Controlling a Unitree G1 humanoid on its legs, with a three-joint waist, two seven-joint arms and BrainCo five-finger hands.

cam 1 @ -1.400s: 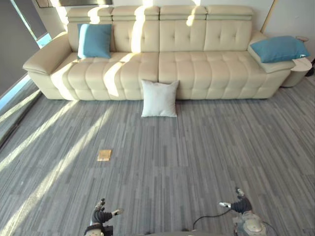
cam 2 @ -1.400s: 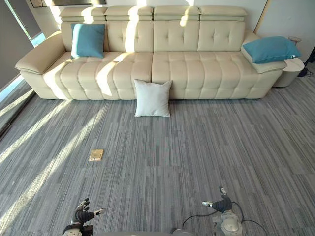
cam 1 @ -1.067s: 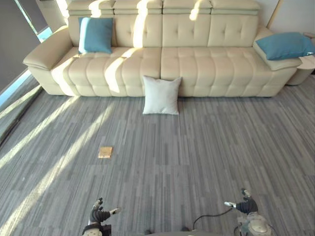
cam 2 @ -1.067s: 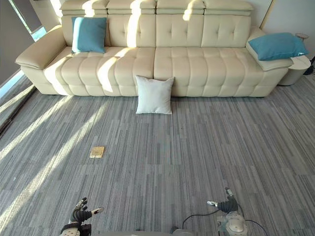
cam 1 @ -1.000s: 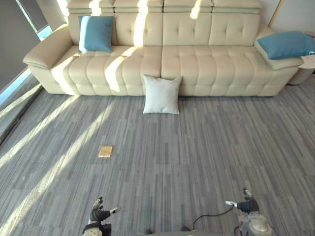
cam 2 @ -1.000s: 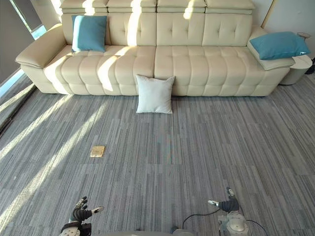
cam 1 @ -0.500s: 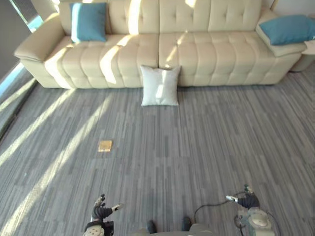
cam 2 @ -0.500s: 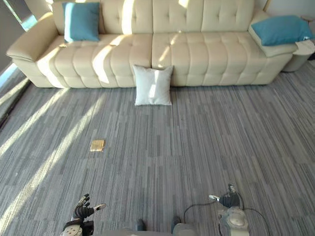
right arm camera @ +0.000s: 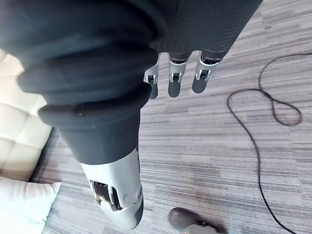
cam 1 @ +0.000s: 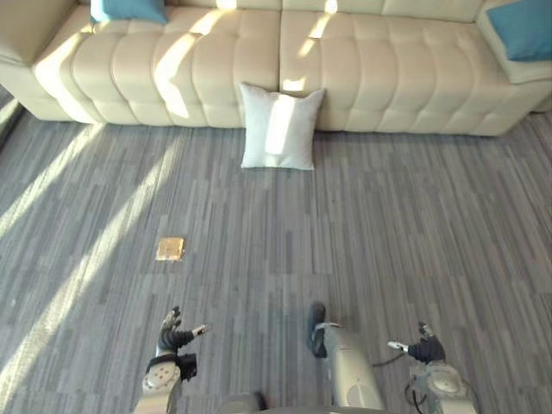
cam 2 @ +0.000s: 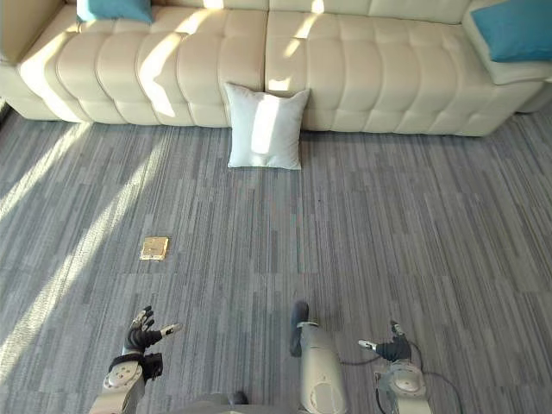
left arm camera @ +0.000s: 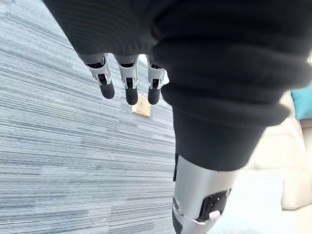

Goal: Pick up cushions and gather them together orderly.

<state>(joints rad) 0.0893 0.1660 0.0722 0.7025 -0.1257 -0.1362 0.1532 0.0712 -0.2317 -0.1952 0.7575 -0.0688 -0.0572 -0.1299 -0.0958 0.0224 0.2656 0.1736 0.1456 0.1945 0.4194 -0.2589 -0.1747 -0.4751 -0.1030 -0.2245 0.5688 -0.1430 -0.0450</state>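
Cushions spread out: white cushion (cam 1: pixel 278 127) on floor (cam 1: pixel 405 241), propped against front of cream sofa (cam 1: pixel 388 69) near its middle. Blue cushion (cam 1: pixel 128 9) on sofa seat at left end. Second blue cushion (cam 1: pixel 526 26) on right armrest. Tan square (cam 1: pixel 170 248) flat on floor, well apart from white cushion. Left hand (cam 1: pixel 173 336) and right hand (cam 1: pixel 424 350) well above floor, fingers loosely spread, both empty.

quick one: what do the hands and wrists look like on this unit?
Both match: left hand and right hand have silver fingers with dark rounded tips, a thicker silver-grey thumb, and a black ribbed cover over the back and wrist.
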